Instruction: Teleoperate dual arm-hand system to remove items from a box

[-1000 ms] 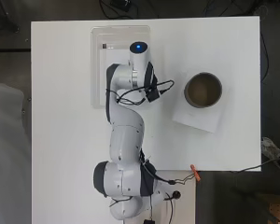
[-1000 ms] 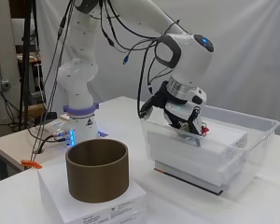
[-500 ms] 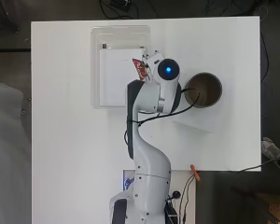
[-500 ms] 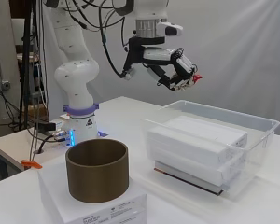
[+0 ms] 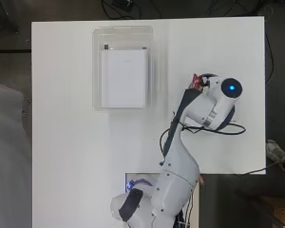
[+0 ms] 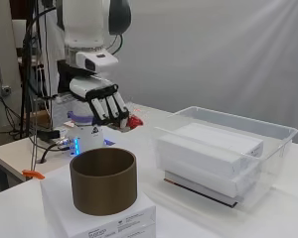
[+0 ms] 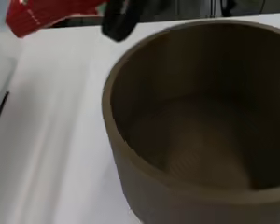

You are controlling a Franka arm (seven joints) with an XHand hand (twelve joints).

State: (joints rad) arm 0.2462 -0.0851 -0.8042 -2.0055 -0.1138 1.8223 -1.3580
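Observation:
A small red item [image 6: 135, 121] is pinched at the tips of the hand [image 6: 105, 103], whose fingers curl down around it. The hand hangs just above and behind the brown round container [image 6: 103, 181]. In the wrist view the red item [image 7: 46, 14] shows beside a black fingertip [image 7: 119, 18], above the container's open, empty inside [image 7: 200, 130]. From overhead the arm covers most of the container, and the red item [image 5: 197, 80] peeks out at its far edge. The clear plastic box [image 6: 283, 133] holds stacked white boxes [image 6: 208, 144].
The brown container stands on a flat white carton [image 6: 104, 220] near the table's front corner. In the overhead view the clear box [image 5: 97, 33] with its white boxes [image 5: 123, 78] lies far left of the hand. Cables and an orange clip [image 6: 31, 174] sit by the arm's base.
The hand has lifted the red item out of the clear box, swung it across the table and come to just above the brown container.

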